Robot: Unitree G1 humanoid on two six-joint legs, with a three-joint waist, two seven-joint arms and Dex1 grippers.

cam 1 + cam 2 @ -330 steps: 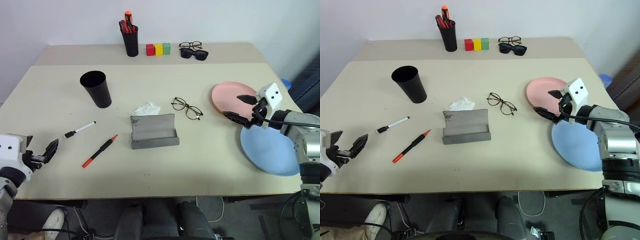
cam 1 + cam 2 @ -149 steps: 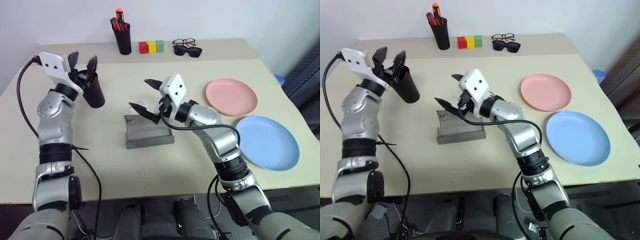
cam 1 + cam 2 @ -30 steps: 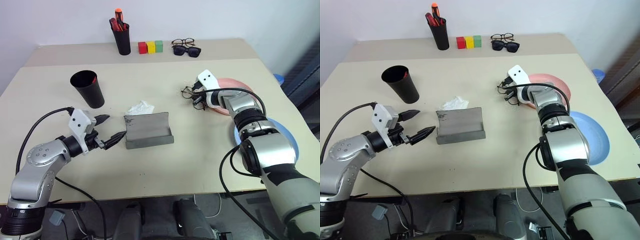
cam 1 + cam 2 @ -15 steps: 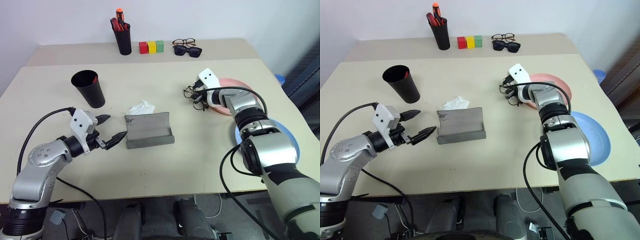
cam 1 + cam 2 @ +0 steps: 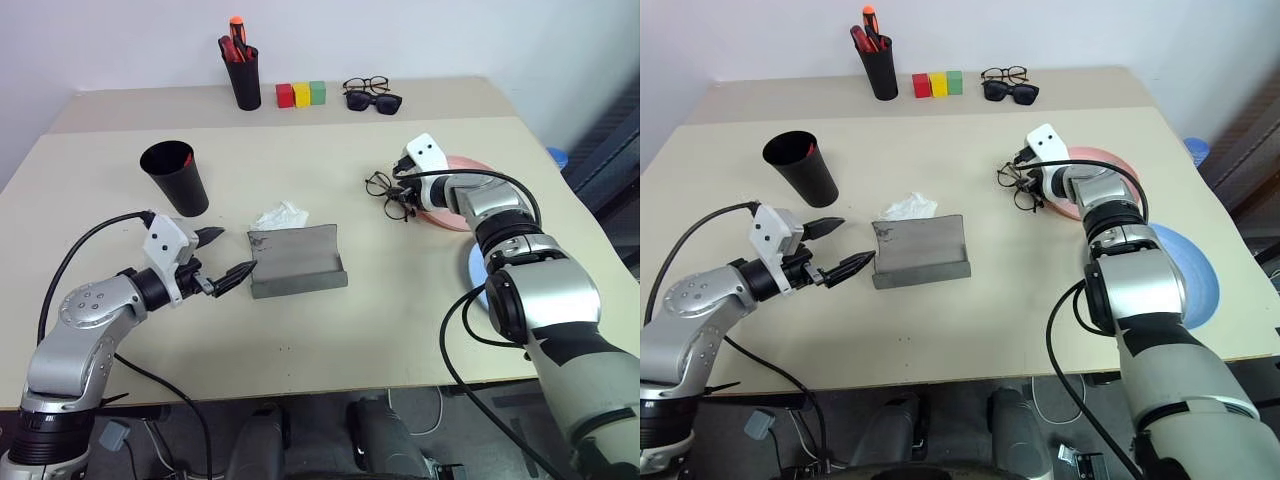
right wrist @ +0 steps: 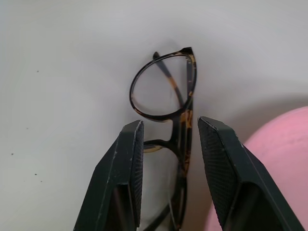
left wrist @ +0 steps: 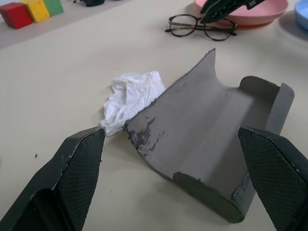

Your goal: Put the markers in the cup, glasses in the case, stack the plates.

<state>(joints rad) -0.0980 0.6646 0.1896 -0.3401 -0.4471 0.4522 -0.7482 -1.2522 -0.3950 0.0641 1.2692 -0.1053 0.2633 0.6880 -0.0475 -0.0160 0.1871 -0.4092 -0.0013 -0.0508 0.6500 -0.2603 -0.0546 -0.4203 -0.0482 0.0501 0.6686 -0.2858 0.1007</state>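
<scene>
Glasses (image 6: 166, 103): light, thin, fragile frame, likely slippery. Pinch at the bridge. Right hand (image 6: 168, 144) part-spread astride the frame; left hand (image 5: 222, 257) fully spread.

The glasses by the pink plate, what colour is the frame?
The glasses have a dark tortoiseshell frame, black with amber flecks; clearest in the right wrist view.

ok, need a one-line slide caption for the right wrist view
Right gripper with open fingers straddling the bridge of the tortoiseshell-framed glasses lying on the table, pink plate alongside.
</scene>
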